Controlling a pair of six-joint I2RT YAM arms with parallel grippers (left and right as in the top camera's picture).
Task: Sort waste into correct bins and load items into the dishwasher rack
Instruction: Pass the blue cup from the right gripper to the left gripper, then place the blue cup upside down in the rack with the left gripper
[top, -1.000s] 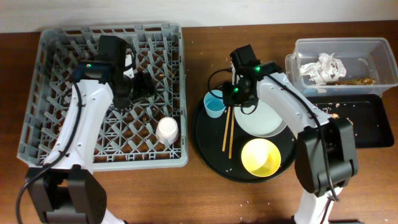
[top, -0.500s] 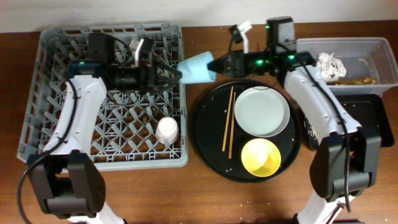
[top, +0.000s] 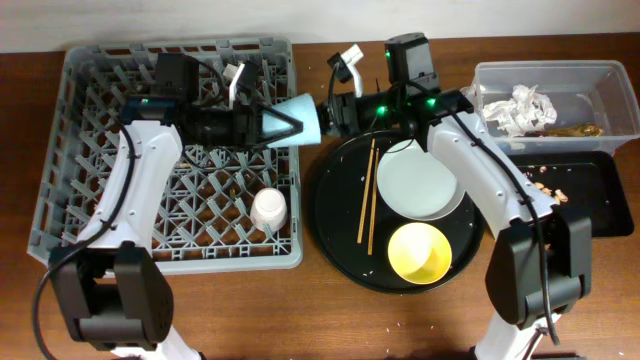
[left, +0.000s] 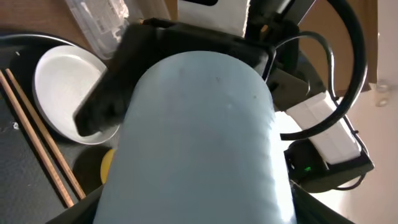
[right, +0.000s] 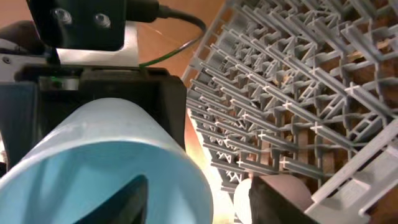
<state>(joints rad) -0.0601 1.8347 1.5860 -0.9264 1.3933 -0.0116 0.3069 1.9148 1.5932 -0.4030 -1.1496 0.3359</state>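
Over brown table (top: 450, 320), right gripper (top: 326, 113) has let go of light blue cup (top: 303, 120); left gripper (top: 296, 124) seemingly wide around it.

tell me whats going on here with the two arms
It looks like a handover. The small light blue cup is on its side in the air between the left tool and the right tool, above the right edge of the grey rack. One right finger seems to be inside its mouth; the left tool seems to carry it. A pink-white cup is already in the rack. The plate, yellow bowl and chopsticks lie on the round black tray.
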